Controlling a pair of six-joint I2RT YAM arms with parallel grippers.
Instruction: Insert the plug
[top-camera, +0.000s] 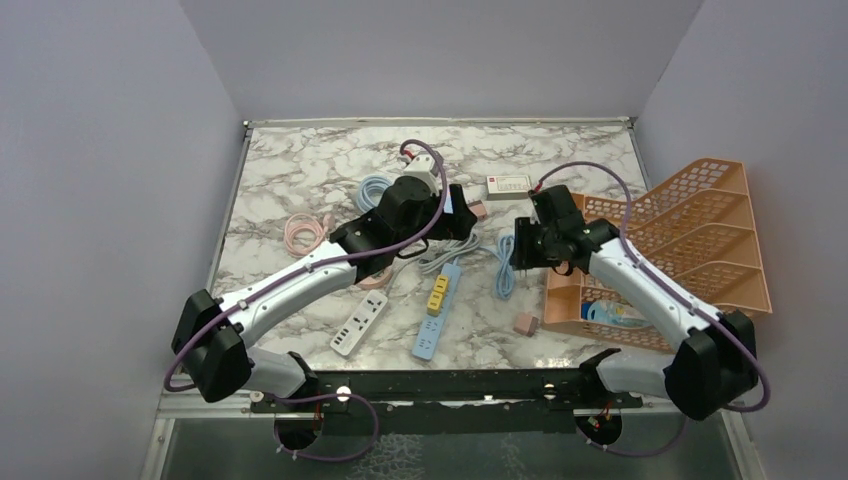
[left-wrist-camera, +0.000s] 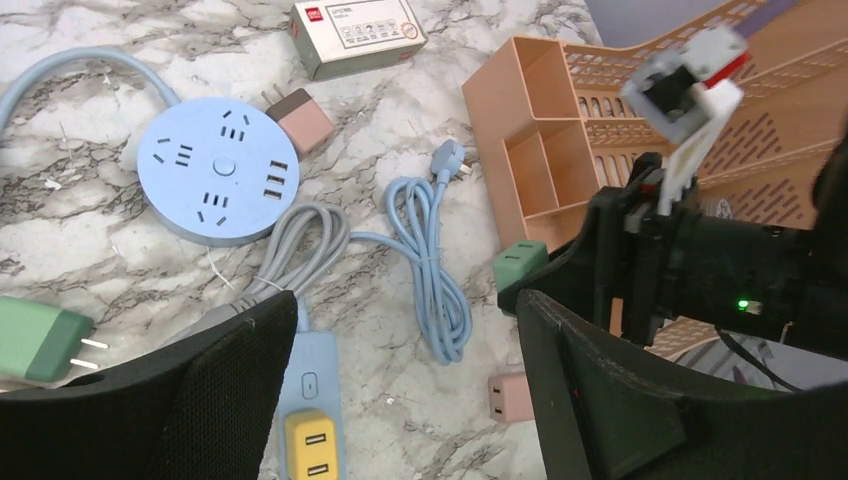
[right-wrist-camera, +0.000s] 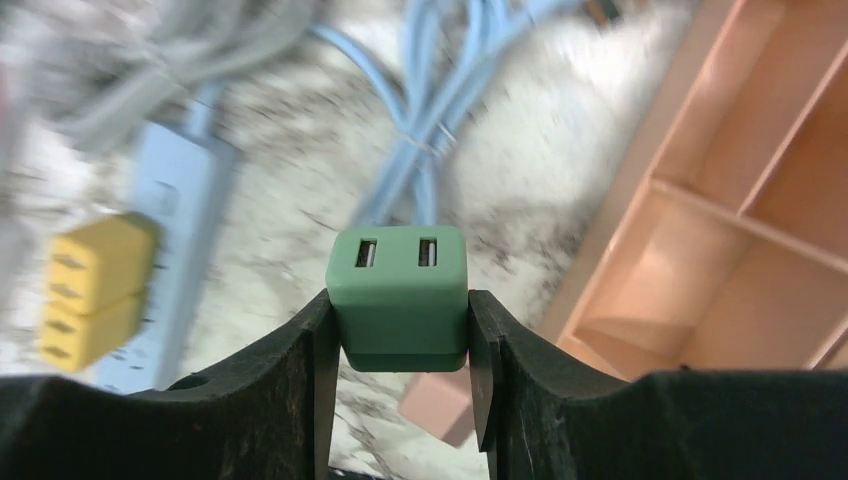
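My right gripper (right-wrist-camera: 400, 345) is shut on a green plug (right-wrist-camera: 400, 295), whose face with two slots points toward the camera, held above the marble table. The green plug also shows in the left wrist view (left-wrist-camera: 520, 264). A long blue power strip (right-wrist-camera: 168, 205) carrying two yellow plugs (right-wrist-camera: 90, 288) lies to the lower left of it; it shows in the top view (top-camera: 437, 312). My left gripper (left-wrist-camera: 405, 390) is open and empty, hovering over the strip's end (left-wrist-camera: 312, 400). A round blue socket hub (left-wrist-camera: 215, 170) lies beyond it.
An orange desk organiser (top-camera: 690, 240) stands at the right. A white power strip (top-camera: 360, 325), pink plugs (top-camera: 526, 323) (left-wrist-camera: 300, 120), a second green plug (left-wrist-camera: 40, 340), a blue cable (left-wrist-camera: 430, 270), a pink cable (top-camera: 305, 233) and a small box (top-camera: 510, 184) lie about.
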